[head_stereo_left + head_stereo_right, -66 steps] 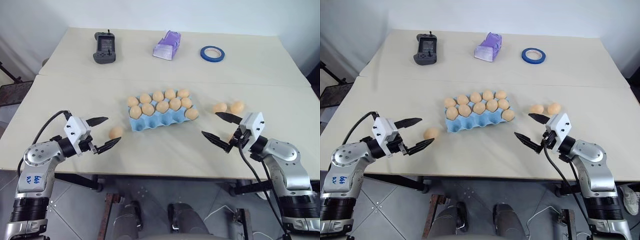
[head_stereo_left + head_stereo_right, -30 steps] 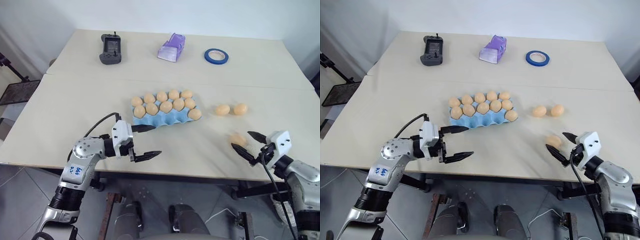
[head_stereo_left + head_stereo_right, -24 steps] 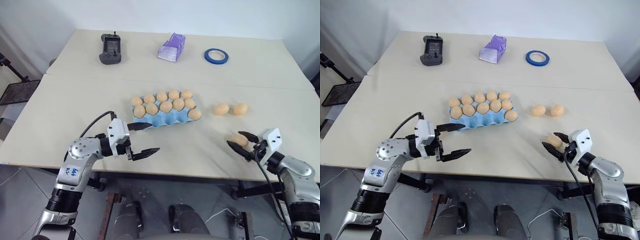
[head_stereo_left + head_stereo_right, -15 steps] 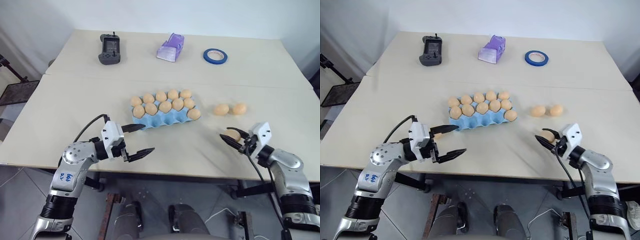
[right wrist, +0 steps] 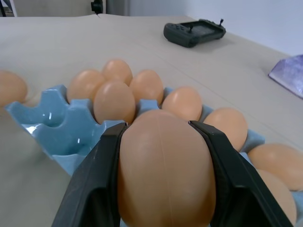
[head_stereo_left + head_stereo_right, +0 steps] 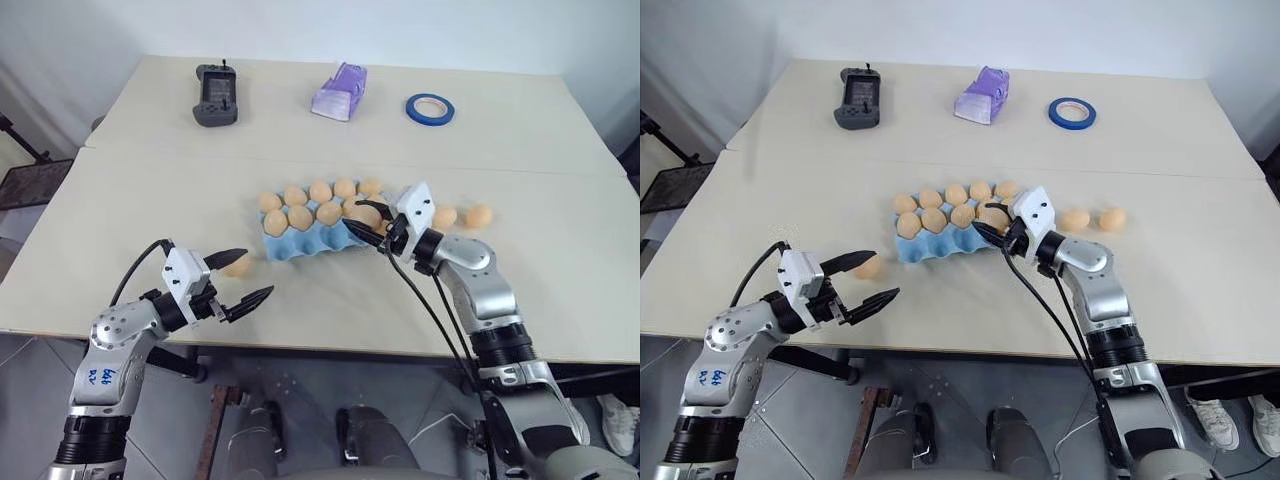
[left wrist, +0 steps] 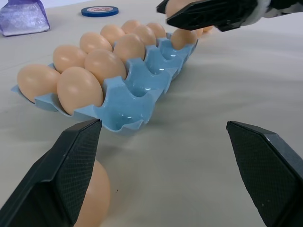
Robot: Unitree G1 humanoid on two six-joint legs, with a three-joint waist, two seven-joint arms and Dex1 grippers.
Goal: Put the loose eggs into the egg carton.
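Two loose eggs (image 6: 462, 215) lie on the tabletop (image 6: 130, 200) right of the egg carton (image 6: 325, 235), partly hidden behind the right hand (image 6: 366, 222), which has swung in over the carton's right end. Its wrist view shows it clenched on an egg (image 5: 163, 170). Left hand (image 7: 165, 156) gapes, another egg (image 7: 94, 198) half hidden behind its finger.
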